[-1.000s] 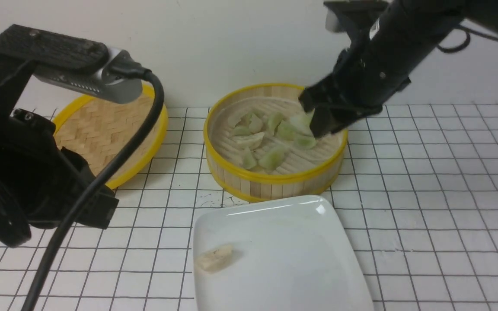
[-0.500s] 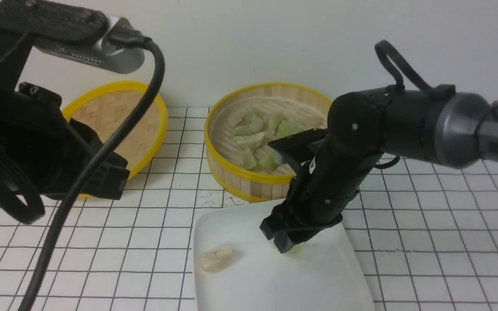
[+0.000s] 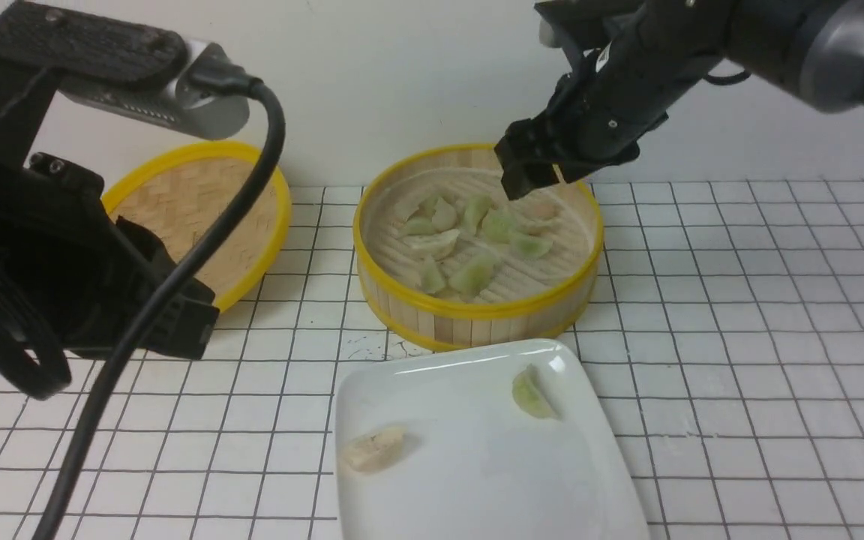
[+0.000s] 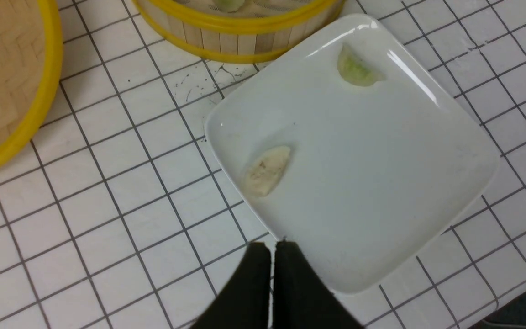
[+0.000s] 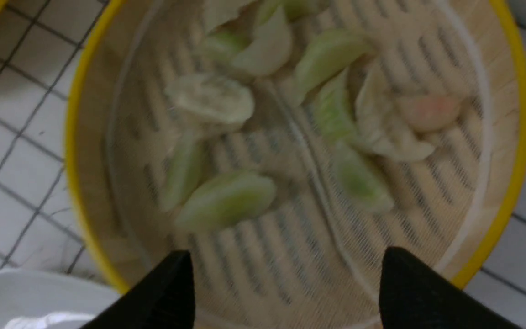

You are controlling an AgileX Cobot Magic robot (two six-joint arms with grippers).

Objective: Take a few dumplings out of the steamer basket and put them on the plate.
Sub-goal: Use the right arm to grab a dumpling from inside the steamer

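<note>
Right gripper (image 3: 533, 178) hangs over the far side of the steamer basket (image 3: 477, 315), jaws spread wide and empty. Dumplings (image 3: 477, 232) lie just below it on the slatted floor. Plate (image 3: 439, 360) sits nearer on the desk (image 3: 739, 300), carrying one green dumpling (image 3: 531, 394) and one tan dumpling (image 3: 372, 448). Left gripper (image 4: 272, 269) is clenched, empty, raised well to the left of the plate.
</note>
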